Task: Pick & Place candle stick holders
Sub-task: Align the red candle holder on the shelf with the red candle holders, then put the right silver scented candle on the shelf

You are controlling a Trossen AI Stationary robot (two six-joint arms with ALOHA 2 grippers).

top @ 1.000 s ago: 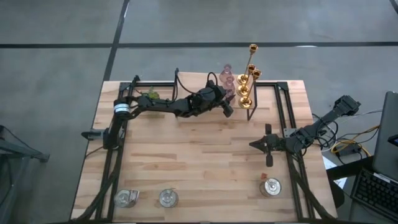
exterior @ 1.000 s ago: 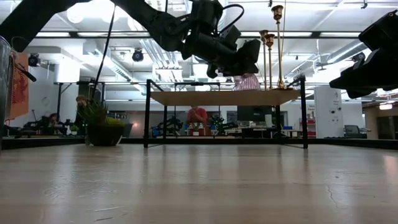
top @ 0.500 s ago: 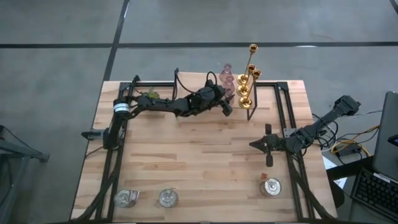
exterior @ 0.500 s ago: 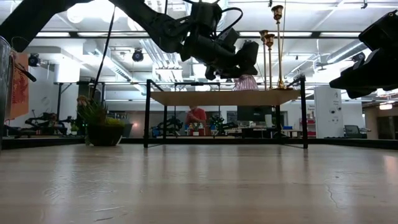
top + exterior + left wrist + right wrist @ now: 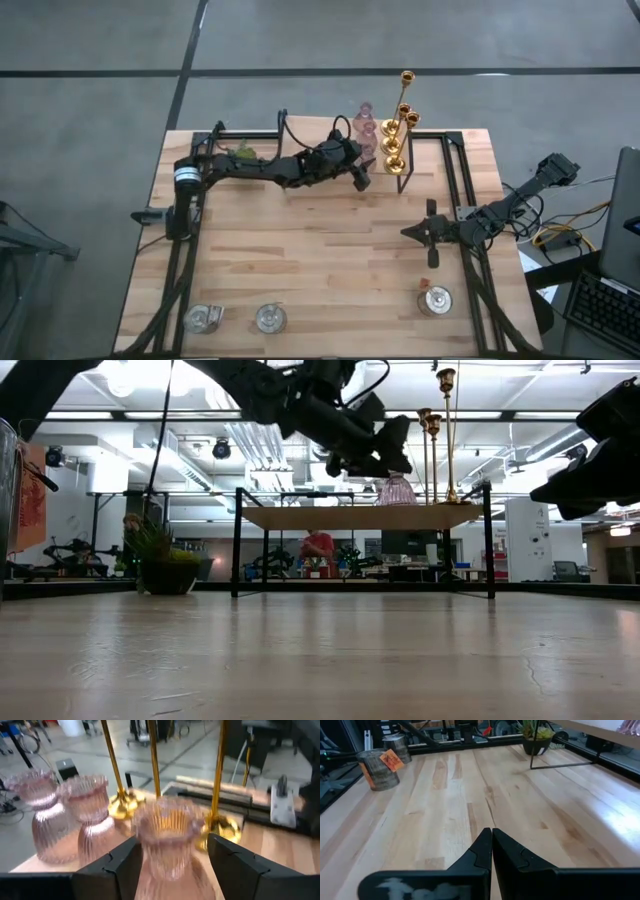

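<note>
Left end effector raised at the rear of the bench, by the small raised shelf; fingers spread wide on either side of a pink glass holder, no clear contact visible, holder standing on the shelf near its front edge. Two more pink holders just beside it on the same shelf, with three gold stems on round bases close behind, towards the shelf's right end. Little open room there: pink glass and gold bases crowded together, shelf edge just below the fingers.

Right end effector over the right half of the bench, fingers pressed together, holding nothing, well apart from the shelf. Bare wood wide open across the middle of the bench.

Along the front edge, two silvery glass cups at the left corner and one at the right, all near the edge. Small green potted plant at the rear left, partly covered by the left arm in the high view.

Nearest pink holder blurred and cut off at the bottom in the left wrist view; gold stems cut off at the top there. Person in red far off beyond the bench in the low view, too small to make out.
</note>
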